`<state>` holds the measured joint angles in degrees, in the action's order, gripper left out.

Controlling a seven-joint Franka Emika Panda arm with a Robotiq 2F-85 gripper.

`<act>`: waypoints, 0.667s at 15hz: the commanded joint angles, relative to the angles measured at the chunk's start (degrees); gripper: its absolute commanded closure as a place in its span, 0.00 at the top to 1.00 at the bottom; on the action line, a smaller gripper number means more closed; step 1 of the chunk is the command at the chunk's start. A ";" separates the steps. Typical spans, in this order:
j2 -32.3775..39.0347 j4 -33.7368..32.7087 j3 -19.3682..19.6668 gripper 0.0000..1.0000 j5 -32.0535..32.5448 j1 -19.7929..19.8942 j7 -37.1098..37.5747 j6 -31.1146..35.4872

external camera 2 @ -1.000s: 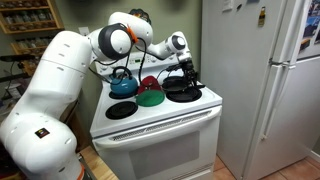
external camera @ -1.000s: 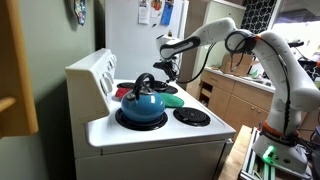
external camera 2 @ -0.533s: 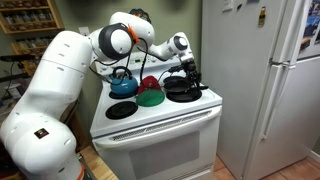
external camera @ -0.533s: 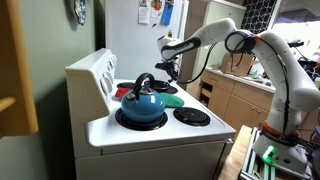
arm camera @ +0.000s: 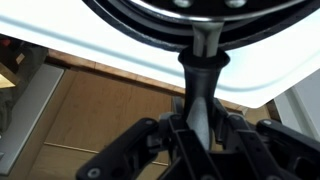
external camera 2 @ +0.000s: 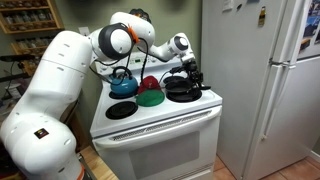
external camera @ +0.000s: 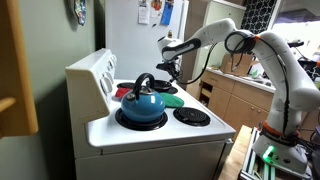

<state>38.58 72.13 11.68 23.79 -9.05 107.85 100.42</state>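
Observation:
My gripper (arm camera: 200, 135) is shut on the black handle (arm camera: 201, 75) of a black frying pan (arm camera: 190, 12), as the wrist view shows close up. In both exterior views the gripper (external camera 2: 189, 68) (external camera: 168, 70) hangs over the right front of the white stove (external camera 2: 160, 112). The pan (external camera 2: 181, 90) is over the front right burner. A blue kettle (external camera: 142, 102) (external camera 2: 123, 84) stands on another burner. A green lid (external camera 2: 150, 97) (external camera: 172, 100) and a red object (external camera 2: 149, 83) lie between the kettle and the pan.
A bare black burner (external camera: 191, 116) (external camera 2: 121, 109) is at the stove's front. A white fridge (external camera 2: 262, 80) stands beside the stove. The stove's control panel (external camera: 95, 75) rises behind the kettle. Wooden cabinets (external camera: 235, 98) are to the side.

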 commanded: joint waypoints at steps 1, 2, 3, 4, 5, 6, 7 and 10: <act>-0.73 0.85 0.26 0.08 2.26 -0.05 -0.12 -1.82; -0.74 0.94 0.27 0.08 2.60 -0.06 -0.12 -2.04; -0.76 0.97 0.29 0.08 2.89 -0.05 -0.15 -2.27; -0.76 0.99 0.31 0.08 3.16 -0.01 -0.10 -2.44; -0.77 1.04 0.34 0.08 3.46 0.02 -0.06 -2.60; -0.81 1.08 0.36 0.08 3.73 0.05 -0.06 -2.77; -0.80 1.20 0.37 0.08 3.91 0.09 0.04 -2.61; -0.52 1.39 0.31 0.08 4.00 0.28 0.35 -2.12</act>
<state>38.58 72.35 11.97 26.46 -9.04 107.85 98.73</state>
